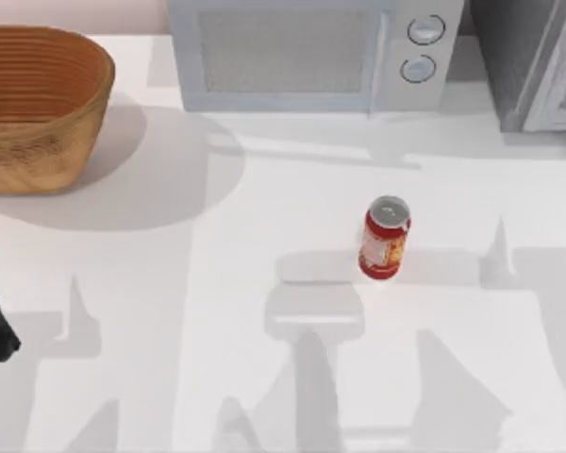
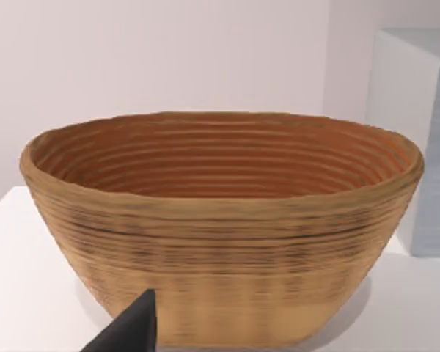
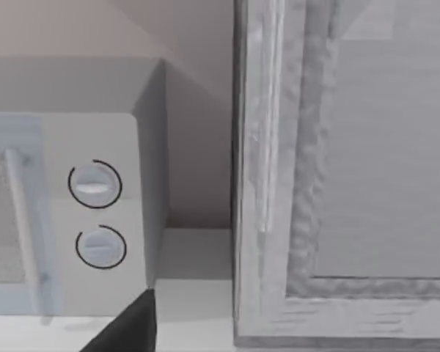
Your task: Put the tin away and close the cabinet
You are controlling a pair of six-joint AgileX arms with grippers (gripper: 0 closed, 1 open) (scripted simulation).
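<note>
Table (image 1: 170, 283): tin (image 1: 385, 238) seemingly between tools.

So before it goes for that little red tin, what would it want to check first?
1. Tin upright on the table: ok.
2. Space around the tin free for a grasp: ok; the basket and microwave stand well away.
3. Cabinet door open enough to take the tin: cannot tell.
4. Left gripper off the tin, at the table's left edge: ok.
5. Right gripper ready, fingers open: cannot tell.
</note>
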